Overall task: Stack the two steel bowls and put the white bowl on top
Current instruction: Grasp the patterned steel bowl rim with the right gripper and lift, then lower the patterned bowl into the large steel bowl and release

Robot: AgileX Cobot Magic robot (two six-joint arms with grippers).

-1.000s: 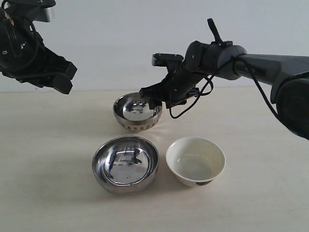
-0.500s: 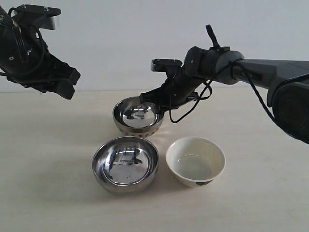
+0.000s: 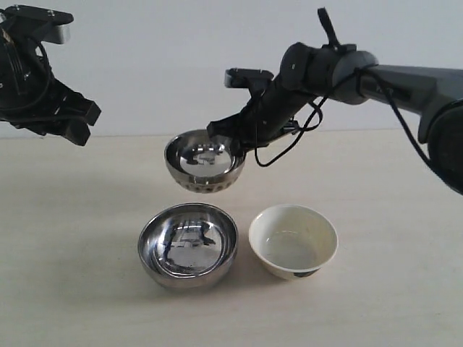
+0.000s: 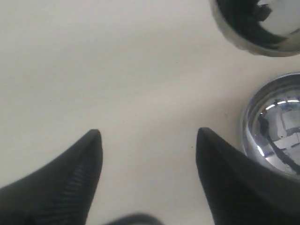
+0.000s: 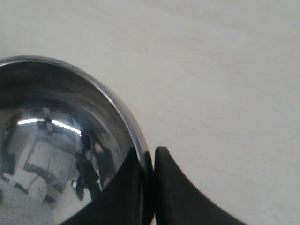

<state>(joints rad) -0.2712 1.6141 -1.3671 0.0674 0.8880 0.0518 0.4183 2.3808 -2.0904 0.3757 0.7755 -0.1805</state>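
Dotted steel bowl [image 3: 203, 163] has lifted; its rim partly hides the right tool [image 3: 232, 142].

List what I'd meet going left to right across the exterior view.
Left claw → wide plain steel bowl → white bowl. The dotted steel bowl, held up by the right claw, overlaps the plain one, so I skip that pair.

Right hand [image 3: 233, 143] pinched shut, aloft at center; left hand [image 4: 148, 135] half open, aloft.
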